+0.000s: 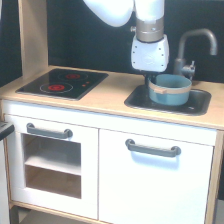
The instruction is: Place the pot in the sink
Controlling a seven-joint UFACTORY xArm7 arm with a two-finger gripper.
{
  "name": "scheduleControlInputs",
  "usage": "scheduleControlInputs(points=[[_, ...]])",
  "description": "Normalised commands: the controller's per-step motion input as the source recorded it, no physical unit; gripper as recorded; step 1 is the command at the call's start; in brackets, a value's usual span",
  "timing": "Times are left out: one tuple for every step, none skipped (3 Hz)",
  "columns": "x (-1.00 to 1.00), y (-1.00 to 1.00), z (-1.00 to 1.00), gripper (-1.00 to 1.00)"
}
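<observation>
One pot [170,89] stood in the sink [200,106], just below the faucet [192,47]. The gripper [151,80] was at its rim, but I could not tell if it was closed.

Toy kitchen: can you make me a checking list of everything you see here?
Surface: pale wooden countertop, black hob with red rings at the exterior view's left.
Job's things: blue-grey pot sits in the sink, beside the grey faucet.
Clutter: nothing seen.
Grippers: gripper is low at the pot's rim; its jaws are hidden, so open or shut is unclear.
Cables: nothing seen.
Surroundings: white cabinet doors with grey handles, dark back wall.
</observation>
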Motion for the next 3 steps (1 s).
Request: scheduleControlInputs(points=[[-0.02,0.06,-0.42,-0.24],[-0.01,0.05,-0.44,-0.32],[0.0,0.05,-0.42,-0.27]])
